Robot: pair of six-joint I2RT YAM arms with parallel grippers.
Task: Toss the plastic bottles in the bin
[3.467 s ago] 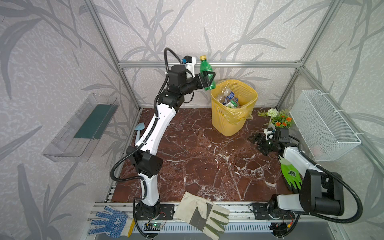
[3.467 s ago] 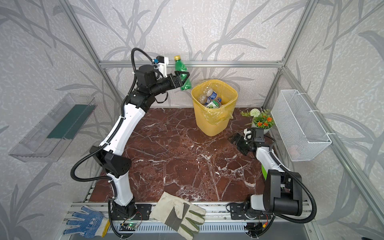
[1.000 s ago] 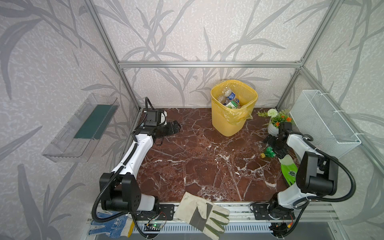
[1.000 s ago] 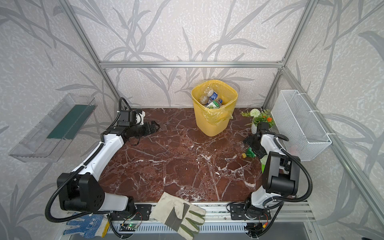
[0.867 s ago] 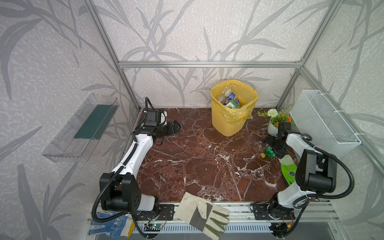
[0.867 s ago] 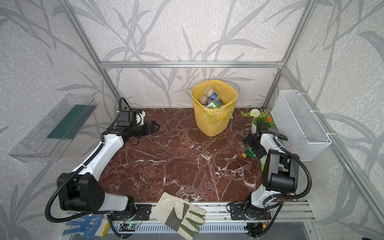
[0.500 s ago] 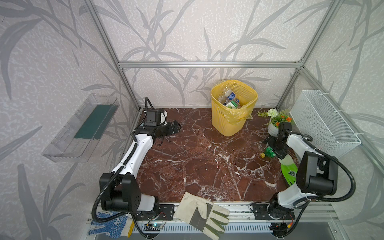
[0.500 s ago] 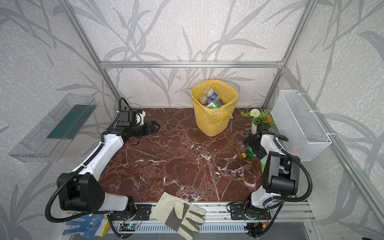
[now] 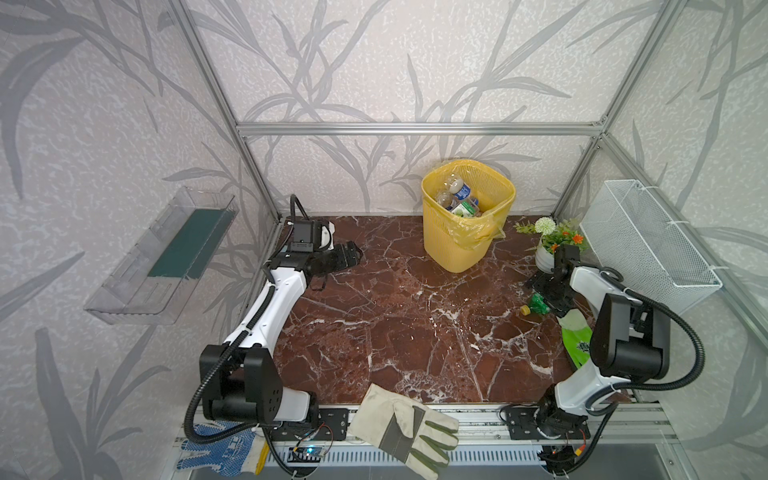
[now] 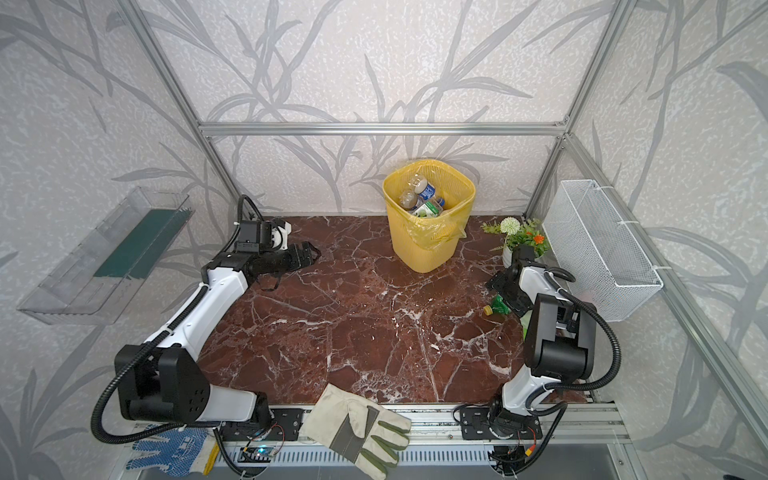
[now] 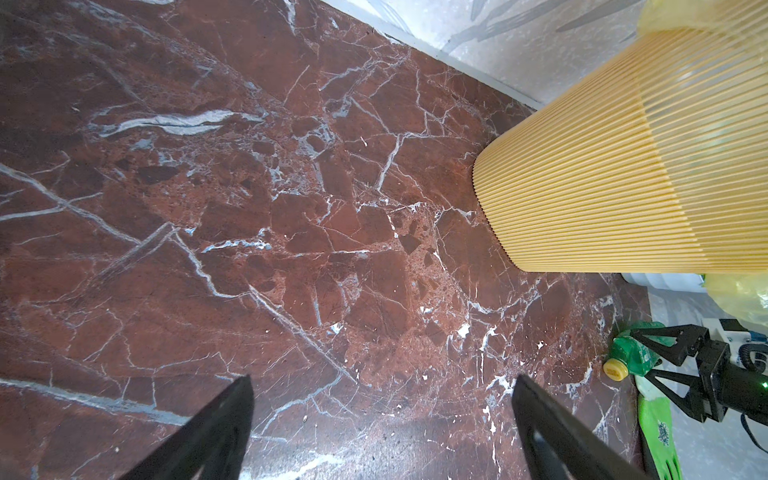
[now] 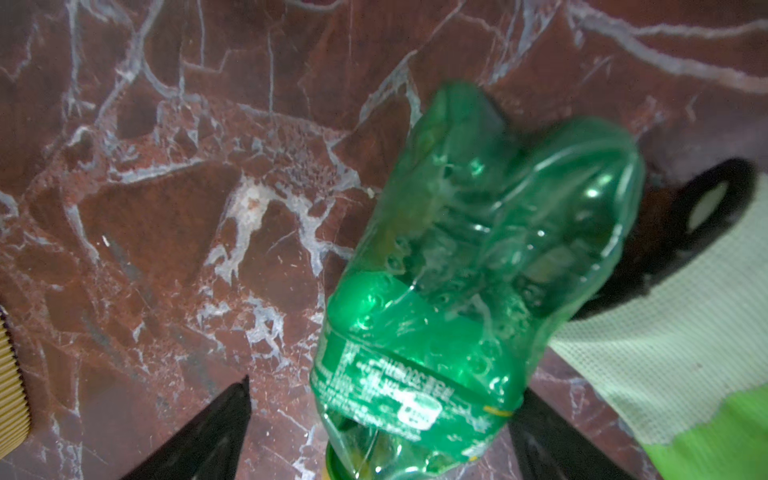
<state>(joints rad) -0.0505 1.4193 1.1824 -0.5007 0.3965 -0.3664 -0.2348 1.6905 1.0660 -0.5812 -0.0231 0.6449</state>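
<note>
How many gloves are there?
3. A beige work glove lies on the front rail, a blue dotted glove is at the front left corner, and a green glove is partly under the right arm. Others could be hidden.

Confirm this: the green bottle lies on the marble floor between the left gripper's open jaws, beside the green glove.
Wrong arm. The green bottle lies on the marble floor between the right gripper's open jaws, beside the green glove; the right wrist view shows it. The left gripper is open over bare floor.
</note>
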